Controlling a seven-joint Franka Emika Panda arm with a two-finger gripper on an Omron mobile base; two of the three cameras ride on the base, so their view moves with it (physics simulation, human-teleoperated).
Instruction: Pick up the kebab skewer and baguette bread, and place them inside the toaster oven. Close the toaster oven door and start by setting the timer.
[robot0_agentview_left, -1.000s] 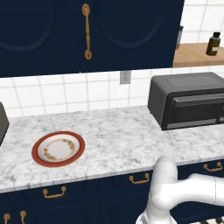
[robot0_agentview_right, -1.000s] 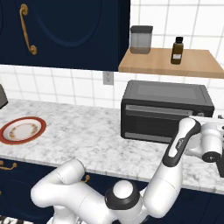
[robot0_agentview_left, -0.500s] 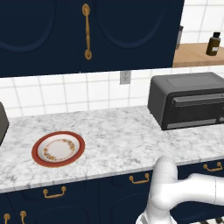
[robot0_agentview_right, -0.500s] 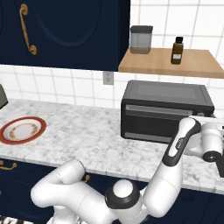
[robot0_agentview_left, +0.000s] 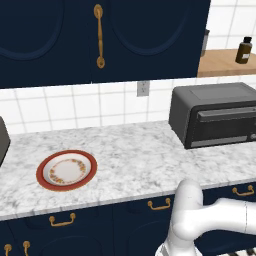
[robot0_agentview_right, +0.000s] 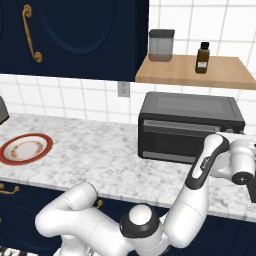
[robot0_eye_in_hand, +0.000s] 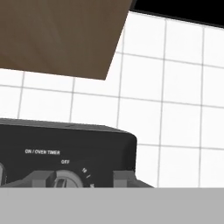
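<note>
While the gripper (robot0_eye_in_hand: 85, 180) sits at the toaster oven (robot0_agentview_right: 190, 125)'s right front corner, its dark fingertips (robot0_eye_in_hand: 124, 178) flank the timer knob (robot0_eye_in_hand: 65, 181); whether they are clamped on it cannot be told. Just behind it, the toaster oven door (robot0_agentview_right: 175, 137) is shut. Above hangs a wooden shelf (robot0_agentview_right: 192, 75) with a brown bottle (robot0_agentview_right: 202, 58). Far left lies a plate (robot0_agentview_right: 24, 149)
</note>
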